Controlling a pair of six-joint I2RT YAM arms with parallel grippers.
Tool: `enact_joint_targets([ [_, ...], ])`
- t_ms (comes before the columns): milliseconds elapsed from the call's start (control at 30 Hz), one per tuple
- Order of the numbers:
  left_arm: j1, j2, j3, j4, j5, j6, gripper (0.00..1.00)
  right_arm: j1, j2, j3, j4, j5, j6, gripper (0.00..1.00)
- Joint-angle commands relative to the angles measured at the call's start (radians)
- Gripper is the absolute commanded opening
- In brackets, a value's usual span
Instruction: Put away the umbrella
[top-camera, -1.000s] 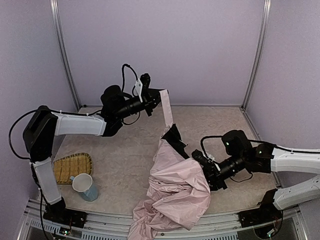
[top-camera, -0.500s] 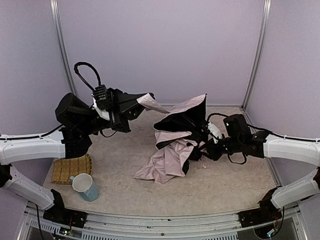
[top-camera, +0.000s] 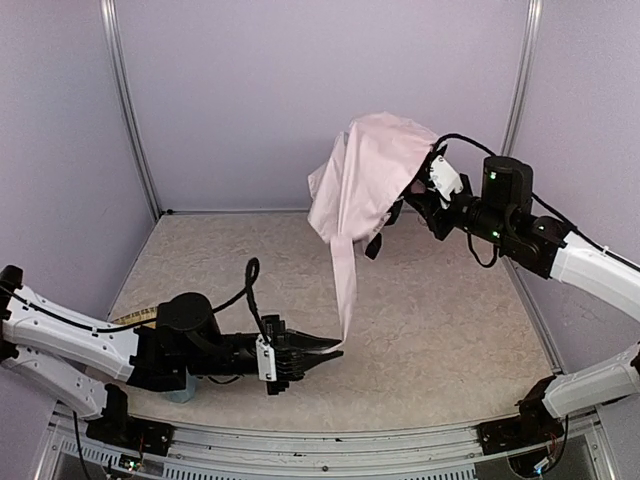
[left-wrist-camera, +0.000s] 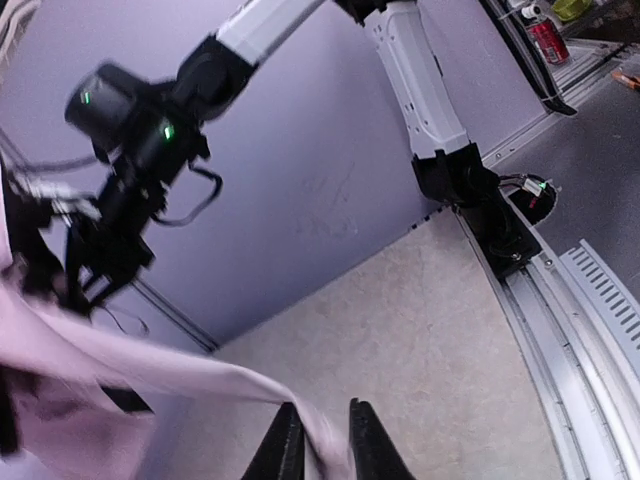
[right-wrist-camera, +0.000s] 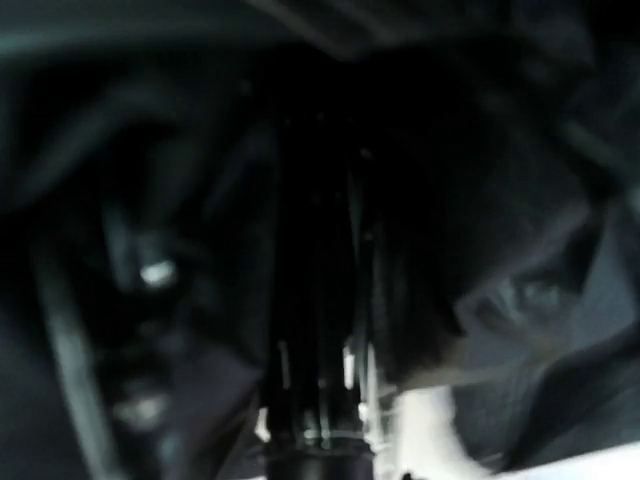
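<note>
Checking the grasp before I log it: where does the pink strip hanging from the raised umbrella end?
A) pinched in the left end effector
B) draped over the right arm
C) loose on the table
A: the umbrella trails its strip down into the left end effector, fabric between its fingers.

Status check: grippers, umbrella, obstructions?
Right gripper clamped on pale pink folding umbrella, held high. Left gripper pinching its trailing fabric, low. No obstruction visible.

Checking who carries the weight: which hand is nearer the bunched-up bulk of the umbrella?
Right. The right hand grips inside the umbrella up high; the left hand pinches its trailing end, low down.
</note>
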Motion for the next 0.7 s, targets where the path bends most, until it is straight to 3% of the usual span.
enact_joint_targets([
  [0, -0.047, 0.085, -0.017, 0.006, -0.258, 0.075, 0.29, 0.040, -0.067, -0.027, 0.206, 0.095, -0.351, 0.00],
  [67, -0.049, 0.095, -0.026, 0.002, -0.300, 0.067, 0.53, 0.048, -0.088, -0.064, 0.248, 0.116, -0.490, 0.00],
  [133, -0.048, 0.094, -0.064, -0.006, -0.314, 0.046, 0.70, 0.047, -0.118, -0.098, 0.287, 0.123, -0.600, 0.00],
  [167, -0.047, 0.096, -0.081, -0.015, -0.315, 0.028, 0.74, 0.048, -0.127, -0.102, 0.296, 0.127, -0.652, 0.00],
  [367, 0.024, 0.096, -0.172, -0.022, -0.318, -0.169, 0.74, 0.086, -0.154, -0.105, 0.299, 0.221, -0.906, 0.00],
  [533, 0.220, 0.001, -0.222, 0.085, -0.172, -0.400, 0.70, 0.126, -0.197, -0.195, 0.274, 0.271, -1.009, 0.00],
  [667, 0.395, -0.019, -0.250, 0.273, 0.030, -0.534, 0.85, 0.193, -0.217, -0.276, 0.301, 0.321, -1.039, 0.00],
])
